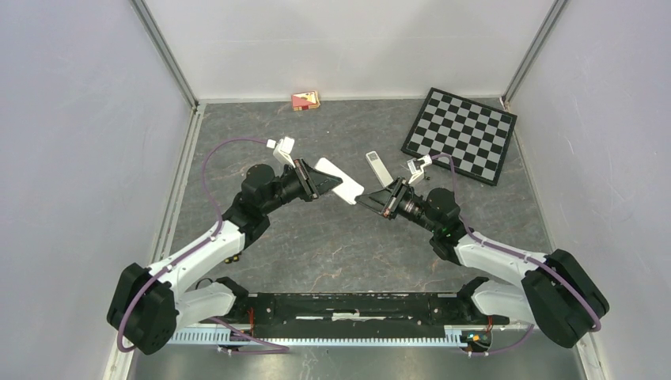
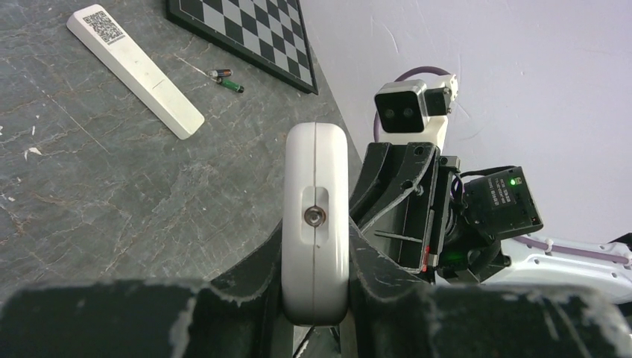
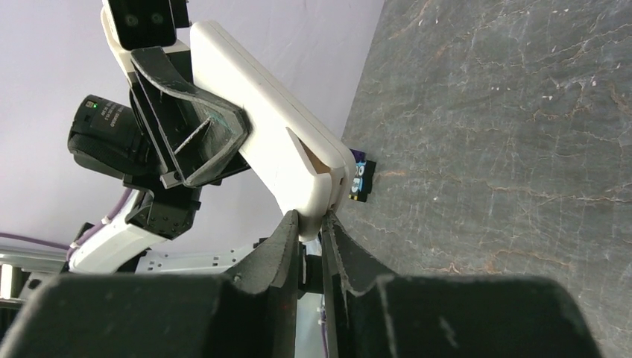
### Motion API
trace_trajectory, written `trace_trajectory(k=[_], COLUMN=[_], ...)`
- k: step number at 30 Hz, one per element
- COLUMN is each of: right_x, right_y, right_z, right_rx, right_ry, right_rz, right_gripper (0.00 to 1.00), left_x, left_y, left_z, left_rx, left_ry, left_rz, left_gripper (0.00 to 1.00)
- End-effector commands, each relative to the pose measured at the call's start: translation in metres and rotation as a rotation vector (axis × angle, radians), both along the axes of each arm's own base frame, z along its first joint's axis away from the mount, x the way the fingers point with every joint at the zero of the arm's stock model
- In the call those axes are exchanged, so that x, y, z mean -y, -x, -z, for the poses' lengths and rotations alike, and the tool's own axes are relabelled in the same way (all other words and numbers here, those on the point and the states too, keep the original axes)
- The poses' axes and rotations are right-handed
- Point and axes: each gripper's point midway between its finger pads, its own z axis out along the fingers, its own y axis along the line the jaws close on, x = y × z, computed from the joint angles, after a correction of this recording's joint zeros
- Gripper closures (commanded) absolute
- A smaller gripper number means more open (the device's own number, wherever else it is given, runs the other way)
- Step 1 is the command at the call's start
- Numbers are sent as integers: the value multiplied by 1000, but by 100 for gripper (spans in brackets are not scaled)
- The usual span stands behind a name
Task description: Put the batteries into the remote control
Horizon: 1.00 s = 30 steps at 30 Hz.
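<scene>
Above the grey tabletop (image 1: 332, 245), we see left fingers (image 2: 250, 287) clamping the white plastic remote control (image 2: 315, 171), right fingers (image 3: 279, 246) near-closed with their hold unclear, and one slim dark battery (image 2: 226, 78) not yet loaded.

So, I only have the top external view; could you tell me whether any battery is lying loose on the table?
Observer: Yes, the left wrist view shows a battery lying on the table, just off the chessboard edge.
Operator: Thank you. Does the remote look opened up?
Observer: The right wrist view shows an open cutout near the end of the remote, right by the right gripper.
</scene>
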Motion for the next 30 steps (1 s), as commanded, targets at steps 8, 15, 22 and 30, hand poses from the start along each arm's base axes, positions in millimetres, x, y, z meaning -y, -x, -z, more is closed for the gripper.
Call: trace_trajectory(k=[8,15,22,30], right_x=[-4,-9,-13,-10], right_y=[-3,-4,-8,-9], right_z=[-22,-31,-29,-9], right_rx=[37,40,38,0], right_ry=[-61,-107,-92,-53], right_rz=[-1,-23,-28,-9], right_gripper=[83,73,62,86], left_x=[11,16,17,-1], left_y=[6,8,8,-9], left_z=[-9,-14,-8,10], left_rx=[80,91,85,44], left_ry=[-48,-34,-52,-150], left_rz=[96,134,140,2], left_gripper=[98,98,98,98])
